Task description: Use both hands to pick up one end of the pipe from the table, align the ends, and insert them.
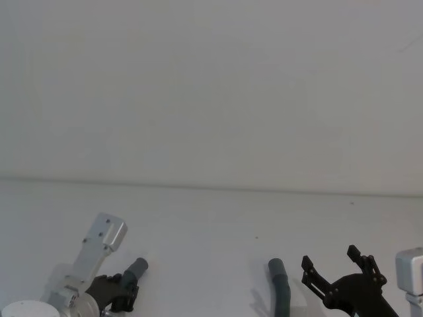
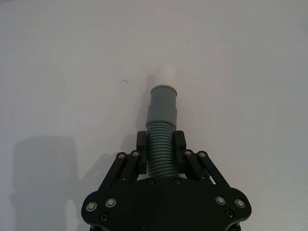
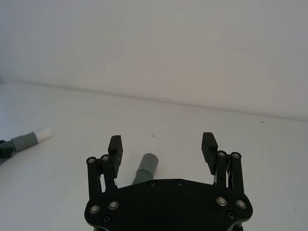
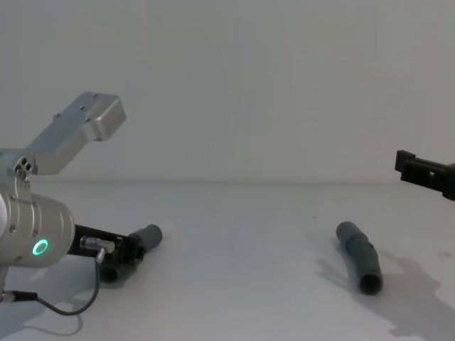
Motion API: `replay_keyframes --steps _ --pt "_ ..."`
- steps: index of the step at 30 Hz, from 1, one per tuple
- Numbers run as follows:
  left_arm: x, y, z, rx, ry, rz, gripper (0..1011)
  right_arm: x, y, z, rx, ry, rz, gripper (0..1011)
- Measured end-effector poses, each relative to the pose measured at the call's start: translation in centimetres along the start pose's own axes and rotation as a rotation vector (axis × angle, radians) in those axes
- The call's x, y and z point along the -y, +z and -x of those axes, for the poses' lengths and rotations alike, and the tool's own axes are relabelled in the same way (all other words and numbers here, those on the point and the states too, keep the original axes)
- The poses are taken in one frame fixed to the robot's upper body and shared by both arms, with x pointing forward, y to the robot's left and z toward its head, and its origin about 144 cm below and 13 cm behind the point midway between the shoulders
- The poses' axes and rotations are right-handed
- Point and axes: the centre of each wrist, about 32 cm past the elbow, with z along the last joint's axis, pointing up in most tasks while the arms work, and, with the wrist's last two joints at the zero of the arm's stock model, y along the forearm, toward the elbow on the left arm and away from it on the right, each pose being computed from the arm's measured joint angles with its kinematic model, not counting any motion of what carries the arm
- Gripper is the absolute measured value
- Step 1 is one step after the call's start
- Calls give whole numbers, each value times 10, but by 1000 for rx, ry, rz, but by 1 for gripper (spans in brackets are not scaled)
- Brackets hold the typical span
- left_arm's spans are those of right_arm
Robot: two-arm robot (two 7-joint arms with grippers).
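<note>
**Progress.** I judge the first grasp made. My black jointed-finger left end effector (image 2: 161, 142) is clenched on the ribbed body of the dark-grey flexible hose piece with the white tip (image 2: 162, 110). Its smooth grey cuff (image 2: 162, 101) and narrower white tip (image 2: 166, 77) project straight ahead of my fingertips, over the plain white matte counter (image 2: 57, 72). I cannot tell whether this piece is clear of the counter; I judge it low, at most just above the surface.

**Outstanding.** Grasp of the second piece, alignment of the ends, insertion. My black right end effector (image 3: 162, 143) is released, fingers spread wide. The dark-grey flexible hose piece with the plain wide cuff (image 3: 146, 167) lies on the counter below this end effector. It points forward between the fingers, offset toward the left-hand one, and touches neither. In the chest view the end effector sits above the piece and apart from it, so I judge a descent is required before closing.

**Pose.** The left arm reaches low, with its silver cylindrical wrist (image 4: 43, 227) near the counter and the end effector aimed forward and toward my right. The right arm is held higher. The two hose pieces are well apart.
</note>
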Motion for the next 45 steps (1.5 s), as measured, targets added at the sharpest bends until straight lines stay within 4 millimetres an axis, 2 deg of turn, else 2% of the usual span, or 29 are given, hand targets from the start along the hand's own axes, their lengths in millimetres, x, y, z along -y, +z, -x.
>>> replay_keyframes --steps 20,32,45 --pt "0 0 0 0 0 0 292 2 2 3 -7 3 21 1000" --pt "0 0 0 0 0 0 292 6 12 13 -46 14 135 1000" --pt "0 0 0 0 0 0 292 1 28 13 -76 58 270 1000"
